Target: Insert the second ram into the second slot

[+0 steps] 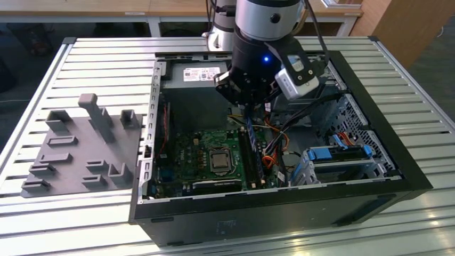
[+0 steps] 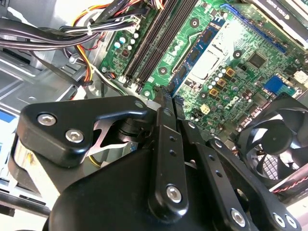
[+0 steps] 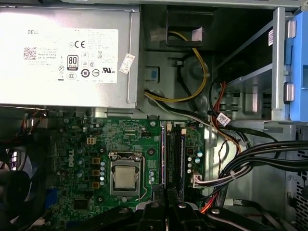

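A long thin blue ram stick (image 2: 192, 60) hangs from my gripper above the memory slots on the green motherboard (image 1: 192, 160) inside the open computer case. The same stick appears in the exterior view (image 1: 252, 152) and the first wrist view (image 3: 163, 154). Two black slots (image 2: 151, 43) run below it. My gripper (image 2: 167, 96) holds the stick's far end, black fingers (image 3: 156, 195) drawn together. In the exterior view the gripper (image 1: 245, 113) sits high, at the top of the case.
A silver power supply (image 3: 67, 53) fills the case's far end. Cable bundles (image 3: 260, 159) and blue drive-bay clips (image 1: 338, 154) crowd the exterior view's right. A black fan (image 2: 274, 144) sits by the board. A grey fixture plate (image 1: 78, 149) lies outside the case.
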You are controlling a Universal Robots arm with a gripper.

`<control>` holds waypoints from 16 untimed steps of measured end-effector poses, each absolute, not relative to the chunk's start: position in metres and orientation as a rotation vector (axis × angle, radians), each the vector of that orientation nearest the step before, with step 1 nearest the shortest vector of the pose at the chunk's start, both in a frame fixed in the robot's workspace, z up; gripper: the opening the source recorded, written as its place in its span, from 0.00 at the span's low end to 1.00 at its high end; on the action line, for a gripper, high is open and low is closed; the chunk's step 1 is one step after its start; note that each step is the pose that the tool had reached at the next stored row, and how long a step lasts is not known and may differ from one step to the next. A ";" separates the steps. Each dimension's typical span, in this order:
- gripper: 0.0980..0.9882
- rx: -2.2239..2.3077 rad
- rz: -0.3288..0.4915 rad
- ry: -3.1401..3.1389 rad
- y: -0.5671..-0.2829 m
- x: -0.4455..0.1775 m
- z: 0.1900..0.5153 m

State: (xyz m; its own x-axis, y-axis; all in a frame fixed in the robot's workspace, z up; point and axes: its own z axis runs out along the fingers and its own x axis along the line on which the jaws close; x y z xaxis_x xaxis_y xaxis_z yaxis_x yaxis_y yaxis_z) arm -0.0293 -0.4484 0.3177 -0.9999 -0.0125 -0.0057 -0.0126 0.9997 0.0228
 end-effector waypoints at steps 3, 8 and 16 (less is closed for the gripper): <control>0.04 -0.020 0.036 3.136 -0.448 -0.029 0.316; 0.04 -0.019 0.036 3.136 -0.449 -0.029 0.313; 0.04 -0.019 0.036 3.136 -0.449 -0.029 0.308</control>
